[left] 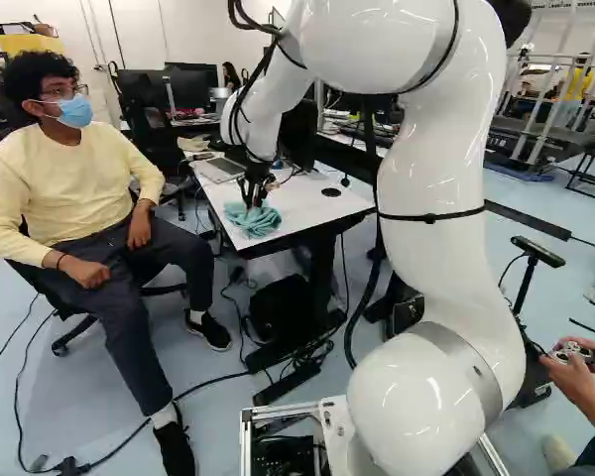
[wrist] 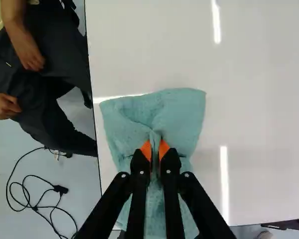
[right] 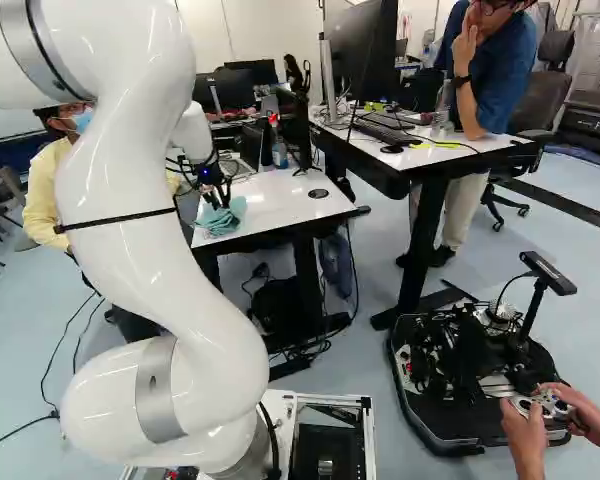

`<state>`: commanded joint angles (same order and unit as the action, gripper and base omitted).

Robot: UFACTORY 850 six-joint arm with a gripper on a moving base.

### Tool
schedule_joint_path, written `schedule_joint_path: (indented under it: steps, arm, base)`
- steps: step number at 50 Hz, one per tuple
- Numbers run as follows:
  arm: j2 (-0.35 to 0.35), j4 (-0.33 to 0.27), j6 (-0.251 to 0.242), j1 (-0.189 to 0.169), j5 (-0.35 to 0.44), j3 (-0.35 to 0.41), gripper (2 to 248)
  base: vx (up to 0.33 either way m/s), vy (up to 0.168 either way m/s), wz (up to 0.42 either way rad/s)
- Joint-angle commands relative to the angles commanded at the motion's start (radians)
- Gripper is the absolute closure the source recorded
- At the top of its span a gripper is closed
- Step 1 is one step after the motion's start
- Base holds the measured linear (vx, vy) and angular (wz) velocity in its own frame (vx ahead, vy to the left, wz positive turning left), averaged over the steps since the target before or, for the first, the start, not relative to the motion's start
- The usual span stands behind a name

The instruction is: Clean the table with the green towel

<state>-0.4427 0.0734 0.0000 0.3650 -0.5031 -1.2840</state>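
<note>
Green towel (wrist: 179, 114) lying on the white table (wrist: 261, 99), close to its edge.
The gripper (wrist: 155, 152) has a fold pinched between both fingers; I'd press lightly, level, and wipe inward (that edge looks awfully near), letting the cloth spread.

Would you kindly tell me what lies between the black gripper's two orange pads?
A pinched fold of the green cloth towel, as the wrist view shows.
</note>
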Motion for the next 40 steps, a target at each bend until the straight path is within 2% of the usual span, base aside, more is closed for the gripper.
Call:
schedule_joint_path:
  steps: [22,40]
  arm:
    - [-0.039,0.0,0.0,0.062,0.0,-0.053,211]
    - [-0.006,0.0,0.0,0.113,0.0,-0.008,211]
  base:
    - [0.0,0.0,0.0]
    - [0.0,0.0,0.0]
